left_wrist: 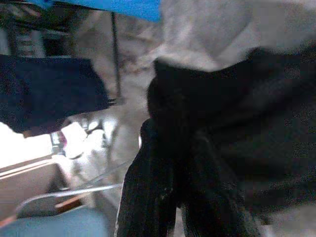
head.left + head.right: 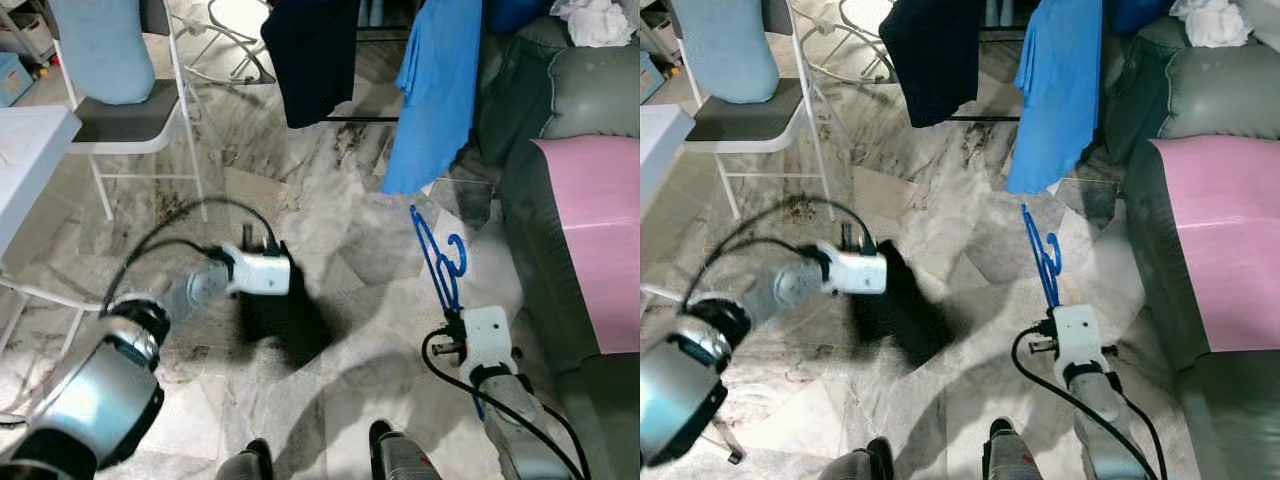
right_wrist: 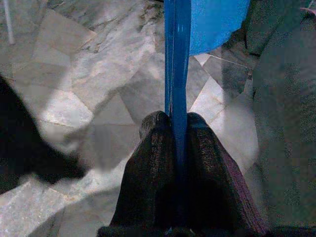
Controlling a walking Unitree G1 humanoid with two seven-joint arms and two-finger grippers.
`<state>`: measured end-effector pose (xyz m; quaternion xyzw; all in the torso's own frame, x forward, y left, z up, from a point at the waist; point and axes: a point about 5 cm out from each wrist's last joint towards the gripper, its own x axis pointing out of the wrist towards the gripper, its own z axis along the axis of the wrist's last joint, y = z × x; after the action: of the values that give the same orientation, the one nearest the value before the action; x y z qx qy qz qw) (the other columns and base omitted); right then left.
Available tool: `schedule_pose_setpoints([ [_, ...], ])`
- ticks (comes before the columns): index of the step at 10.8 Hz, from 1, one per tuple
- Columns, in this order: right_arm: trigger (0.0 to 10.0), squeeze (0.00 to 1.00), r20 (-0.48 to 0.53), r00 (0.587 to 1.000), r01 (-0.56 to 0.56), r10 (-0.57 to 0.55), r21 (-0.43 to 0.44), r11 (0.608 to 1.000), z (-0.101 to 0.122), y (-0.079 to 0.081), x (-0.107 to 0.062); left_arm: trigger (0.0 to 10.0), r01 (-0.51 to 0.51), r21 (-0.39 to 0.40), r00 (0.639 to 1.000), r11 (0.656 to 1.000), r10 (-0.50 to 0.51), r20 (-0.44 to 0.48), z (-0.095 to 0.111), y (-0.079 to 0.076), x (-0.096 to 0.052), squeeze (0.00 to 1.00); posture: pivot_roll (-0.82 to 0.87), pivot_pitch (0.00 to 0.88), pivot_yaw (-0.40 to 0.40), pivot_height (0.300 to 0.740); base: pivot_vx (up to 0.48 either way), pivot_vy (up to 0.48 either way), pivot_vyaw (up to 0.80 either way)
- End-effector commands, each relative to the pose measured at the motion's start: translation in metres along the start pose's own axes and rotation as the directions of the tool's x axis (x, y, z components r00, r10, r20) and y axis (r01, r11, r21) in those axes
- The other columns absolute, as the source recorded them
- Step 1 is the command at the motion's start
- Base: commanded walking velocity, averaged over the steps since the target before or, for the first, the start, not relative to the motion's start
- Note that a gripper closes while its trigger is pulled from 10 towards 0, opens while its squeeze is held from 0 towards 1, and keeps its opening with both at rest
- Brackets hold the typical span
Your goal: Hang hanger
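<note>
A blue plastic hanger (image 2: 437, 262) stands upright over the marble floor, its hook pointing to the right. My right gripper (image 3: 177, 129) is shut on the hanger's lower end, and the blue bar runs up between its two black fingers (image 3: 148, 163). My left gripper (image 2: 283, 292) is held low over the floor at centre left, shut on a black garment (image 2: 288, 325) that droops from it. In the left wrist view the black garment (image 1: 237, 123) wraps round the dark fingers (image 1: 158, 187). The hanger and the garment are apart, about an arm's width between them.
A dark navy garment (image 2: 310, 55) and a blue shirt (image 2: 435, 90) hang from a rack ahead. A grey-green sofa (image 2: 565, 100) with a pink cloth (image 2: 600, 230) stands at the right. At the left are a white folding chair (image 2: 125, 125) and a white table (image 2: 25, 150).
</note>
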<state>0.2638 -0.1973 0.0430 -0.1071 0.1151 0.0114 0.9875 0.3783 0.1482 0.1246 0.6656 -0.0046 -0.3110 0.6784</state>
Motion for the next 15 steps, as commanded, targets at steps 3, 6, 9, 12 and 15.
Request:
schedule_pose_setpoints([
  [3,10.0,0.0,0.017,0.997,-0.071,0.071,0.032,0.997,0.007,0.01,-0.001,10.0,-0.092,0.121,0.996,0.988,0.092,0.006,-0.003,0.014,-0.002,0.0,-0.23,0.258,0.106,0.74,0.0,0.0,0.0],
  [6,10.0,0.0,0.117,0.926,-0.366,0.359,0.044,0.929,0.036,0.018,-0.014,10.0,-0.14,0.202,0.99,0.969,0.133,0.048,0.003,0.018,0.0,0.0,-0.23,0.265,0.111,0.74,0.0,0.0,0.0],
  [9,10.0,0.0,0.093,0.86,-0.505,0.502,0.004,0.863,0.047,0.002,-0.037,10.0,-0.208,0.162,0.976,0.965,0.215,-0.029,-0.005,0.025,-0.001,0.0,-0.25,0.271,0.115,0.74,0.0,0.0,0.0],
  [12,10.0,0.0,0.023,0.808,-0.589,0.588,0.039,0.807,0.038,-0.004,-0.058,10.0,-0.205,0.074,0.977,0.976,0.209,-0.046,-0.002,0.025,0.001,0.0,-0.25,0.272,0.114,0.74,0.0,0.0,0.0],
  [15,10.0,0.0,-0.025,0.773,-0.632,0.634,0.062,0.772,0.032,-0.003,-0.066,10.0,-0.267,0.048,0.964,0.963,0.265,0.031,0.009,0.036,0.003,0.0,-0.26,0.272,0.116,0.74,0.0,0.0,0.0],
])
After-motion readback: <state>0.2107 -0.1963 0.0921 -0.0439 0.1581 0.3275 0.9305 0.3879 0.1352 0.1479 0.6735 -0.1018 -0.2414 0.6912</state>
